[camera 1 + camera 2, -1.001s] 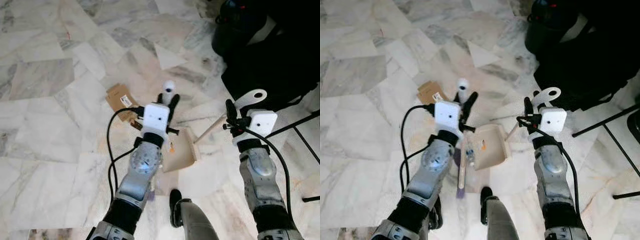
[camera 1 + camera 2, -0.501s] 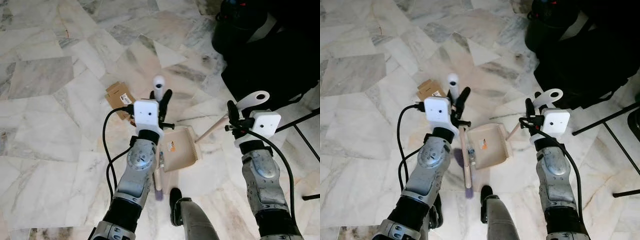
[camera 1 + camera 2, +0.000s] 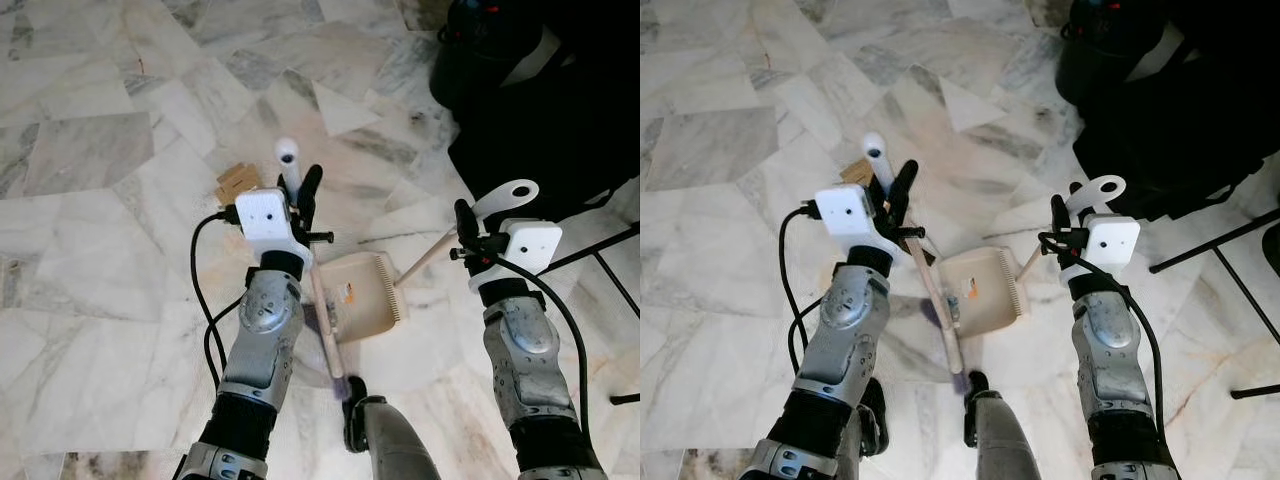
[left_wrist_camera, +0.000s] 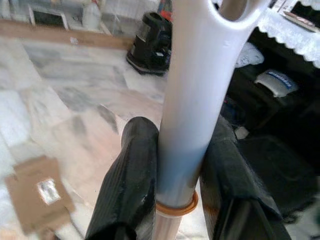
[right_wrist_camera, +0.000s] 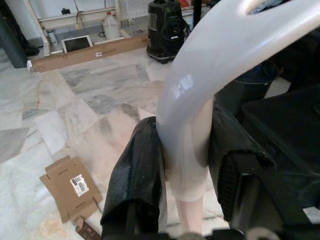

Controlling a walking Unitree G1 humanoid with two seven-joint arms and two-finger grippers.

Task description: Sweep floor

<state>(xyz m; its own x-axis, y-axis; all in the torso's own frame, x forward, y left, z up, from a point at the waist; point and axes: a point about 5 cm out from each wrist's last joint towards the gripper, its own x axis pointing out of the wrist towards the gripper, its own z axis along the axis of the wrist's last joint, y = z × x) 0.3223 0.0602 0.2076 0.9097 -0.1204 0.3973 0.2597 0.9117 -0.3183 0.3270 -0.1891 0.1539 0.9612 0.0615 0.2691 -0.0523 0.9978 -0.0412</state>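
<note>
- Left eye view: the marble floor (image 3: 90, 250) fills the frame, with dark bags and furniture (image 3: 560, 110) in the upper right corner.
- The left gripper (image 3: 297, 196), centre of the frame, is clamped on the white top of the broom (image 3: 318, 295); its wooden stick runs down and slightly right, ending near the robot's foot at the bottom centre.
- The right gripper (image 3: 463, 228), right of centre, is closed on the white looped handle of the dustpan (image 3: 368, 311), whose tan tray rests on the floor between the two arms, just right of the broom stick.
- A flat piece of cardboard (image 3: 237, 181) lies on the floor just upper left of the left gripper, on the far side of the broom from the dustpan.
- Judgement: the left arm is nearer the cardboard, so the sweep would have to pull it down and right toward the tray.
</note>
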